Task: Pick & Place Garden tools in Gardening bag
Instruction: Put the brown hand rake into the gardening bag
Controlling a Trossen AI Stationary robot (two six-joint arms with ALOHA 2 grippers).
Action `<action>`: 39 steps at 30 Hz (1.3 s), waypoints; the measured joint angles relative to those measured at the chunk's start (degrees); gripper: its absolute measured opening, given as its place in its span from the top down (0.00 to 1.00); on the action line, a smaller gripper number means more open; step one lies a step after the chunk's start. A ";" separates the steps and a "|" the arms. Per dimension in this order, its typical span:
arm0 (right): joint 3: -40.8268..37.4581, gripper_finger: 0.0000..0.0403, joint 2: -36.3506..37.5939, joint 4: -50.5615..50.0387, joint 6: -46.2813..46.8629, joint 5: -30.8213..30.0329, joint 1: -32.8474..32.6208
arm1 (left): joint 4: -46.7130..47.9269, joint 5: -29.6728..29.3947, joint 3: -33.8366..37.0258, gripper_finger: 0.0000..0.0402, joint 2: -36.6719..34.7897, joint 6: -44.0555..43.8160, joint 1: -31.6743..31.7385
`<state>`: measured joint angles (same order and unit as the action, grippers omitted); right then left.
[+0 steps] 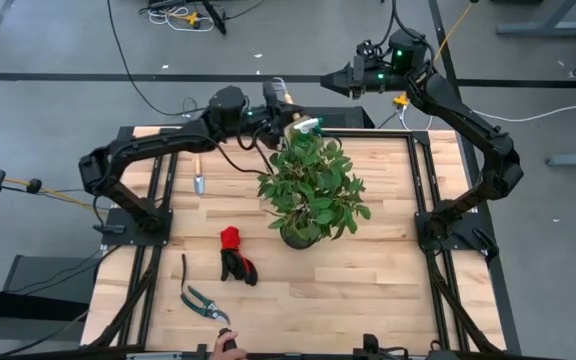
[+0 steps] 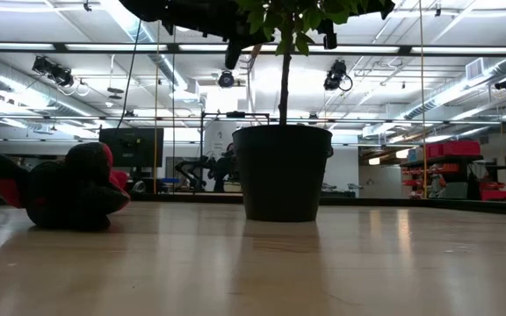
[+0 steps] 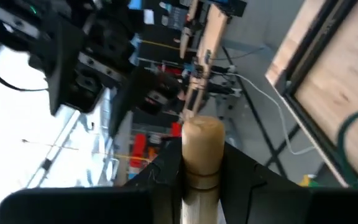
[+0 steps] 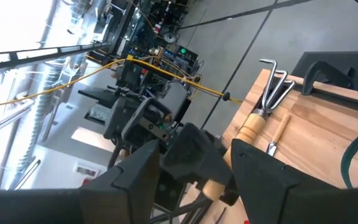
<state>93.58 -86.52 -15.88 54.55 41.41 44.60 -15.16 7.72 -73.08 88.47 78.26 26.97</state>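
Observation:
My left gripper is raised over the table's far edge, behind the potted plant, and is shut on a wooden-handled hand rake. The rake's metal tines show in the right wrist view. My right gripper is open and empty, level, just right of the left one and facing it. A wooden-handled trowel, red-and-black gloves and dark shears lie on the table. No tan bag shows plainly. A teal loop shows at the picture's edge. My left gripper pinches the rake's wooden handle between its two fingers, near the handle's rounded free end, which sticks out past the fingertips. The fingers cross the handle. The rake is lifted clear of the table.
The plant's foliage spreads wide over the table's middle, and its dark pot stands on the wood. A white and teal thing sits at the foliage's far side. A person's hand shows at the near edge. Bare wood lies right of the plant.

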 joint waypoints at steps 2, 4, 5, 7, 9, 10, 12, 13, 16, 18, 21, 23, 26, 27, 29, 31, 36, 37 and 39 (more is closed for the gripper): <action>0.00 0.51 0.00 0.02 0.01 0.00 0.00 | 2.12 -0.38 0.00 0.80 -0.51 -0.95 0.01; 0.00 0.51 0.00 0.04 0.01 -0.02 0.00 | 4.01 -0.81 -0.02 0.78 -0.89 -1.09 0.09; 0.00 0.51 0.00 0.06 0.01 0.00 0.00 | 4.66 -1.07 -0.02 0.78 -0.97 -0.94 0.19; 0.00 0.51 0.00 0.06 0.01 0.00 0.00 | 5.75 -1.51 -0.01 0.80 -0.97 -0.85 0.23; 0.00 0.51 0.00 0.06 0.00 0.00 0.00 | 6.83 -1.56 -0.02 0.81 -0.97 -0.73 0.43; 0.00 0.51 0.00 0.06 -0.02 0.00 0.00 | 7.14 -1.54 0.00 0.81 -0.97 -0.70 0.54; 0.00 0.51 0.00 0.06 -0.03 0.00 0.00 | 7.91 -1.79 -0.02 0.81 -0.97 -0.68 0.87; 0.00 0.51 0.00 0.05 -0.03 0.00 0.00 | 8.35 -1.84 -0.01 0.81 -0.97 -0.69 1.11; 0.00 0.51 0.00 0.06 -0.03 0.00 0.00 | 9.63 -1.96 -0.02 0.80 -0.97 -1.10 1.92; 0.00 0.51 0.00 0.04 -0.31 0.00 0.00 | 10.17 -2.05 -0.02 0.79 -0.97 -1.09 2.43; 0.00 0.51 0.00 0.04 -1.07 -0.02 0.00 | 10.08 -1.95 -0.01 0.81 -0.97 -0.83 3.31; 0.00 0.51 0.00 0.04 -1.08 -0.02 0.00 | 10.82 -1.82 0.00 0.81 -1.35 -0.68 4.08; 0.00 0.51 -0.02 0.04 -1.08 -0.02 0.00 | 11.62 -1.15 -0.02 0.81 -2.03 -1.22 5.07; 0.00 0.51 -0.02 0.04 -1.08 -0.23 0.00 | 12.36 -1.06 -0.02 0.81 -2.30 -1.52 5.40; 0.00 0.51 -0.02 0.05 -1.10 -0.65 0.00 | 12.66 -1.02 -0.02 0.80 -2.41 -2.49 6.03; 0.00 0.51 -0.02 0.06 -1.09 -0.95 0.00 | 13.47 -0.75 -0.02 0.79 -2.45 -2.93 7.04; 0.00 0.51 -0.02 0.06 -1.20 -1.48 0.00 | 13.84 3.78 -0.02 0.81 -2.45 -6.70 9.60; 0.00 0.51 -0.02 0.09 -1.57 -1.45 0.00 | 13.83 4.96 -0.02 0.81 -2.45 -7.81 10.01; 0.00 0.51 -0.02 0.09 -3.45 -1.45 0.00 | 13.54 7.53 -0.02 0.81 -2.45 -10.16 10.86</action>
<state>93.58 -86.54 -15.79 51.10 39.95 44.60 -1.62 15.25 -73.10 86.02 68.10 37.83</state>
